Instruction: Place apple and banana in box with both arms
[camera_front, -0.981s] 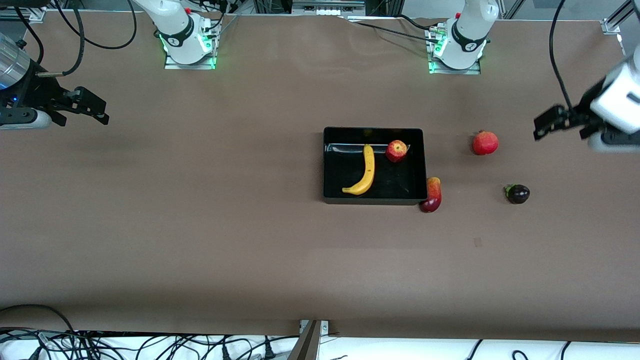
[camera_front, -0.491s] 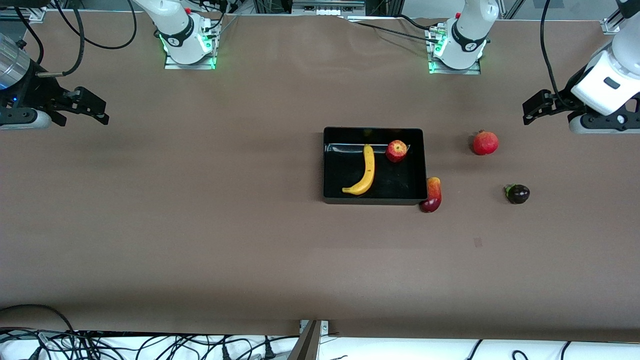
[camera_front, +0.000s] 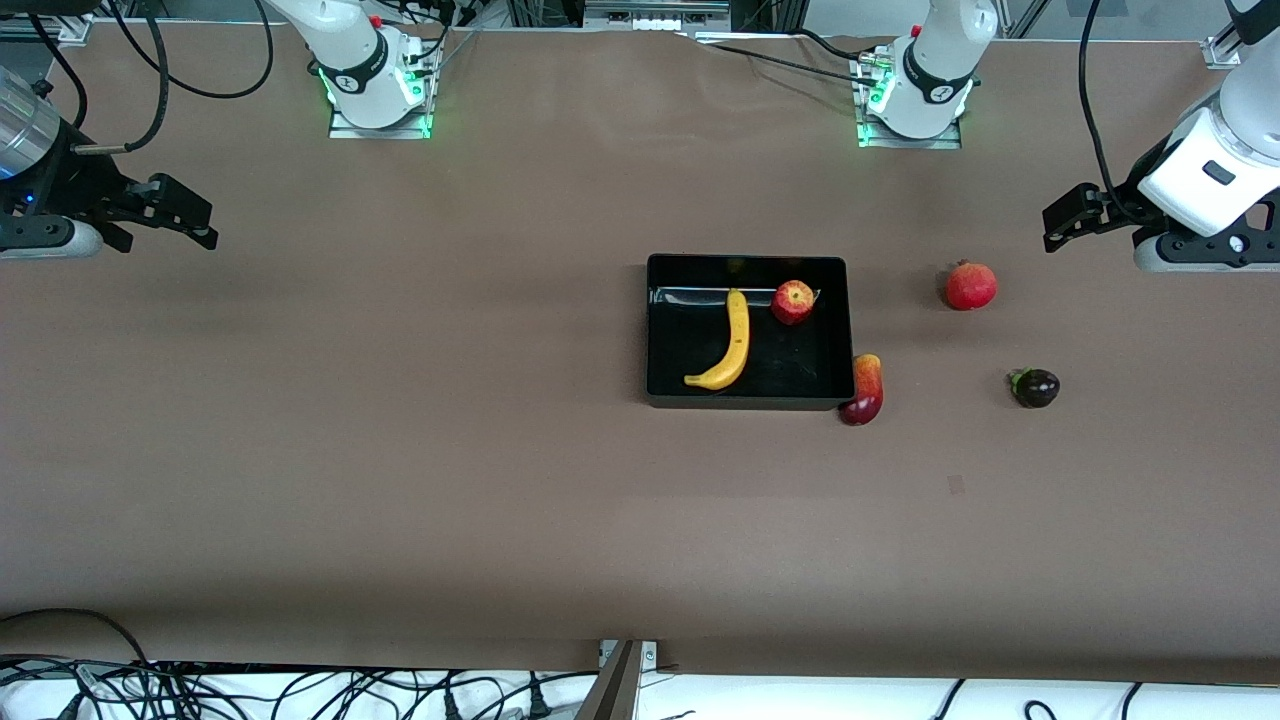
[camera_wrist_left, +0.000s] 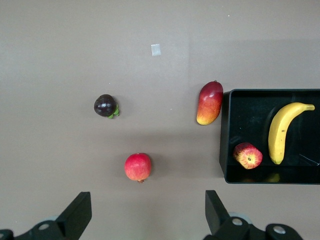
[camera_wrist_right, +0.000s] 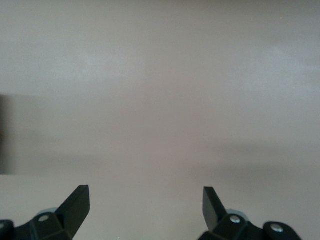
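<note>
A: Your yellow banana (camera_front: 732, 345) and streaky red apple (camera_front: 793, 301) lie apart in the glossy black box (camera_front: 748, 401), mid-bench.

B: Both end effectors, left (camera_front: 1065, 220) and right (camera_front: 185, 215), hang spread wide, empty, over the bench; the right wrist view shows only bench.

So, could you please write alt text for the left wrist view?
A black box holds a banana and an apple. On the brown table outside it lie a mango against its wall, a red round fruit and a dark purple fruit. The left tool hangs open.
</note>
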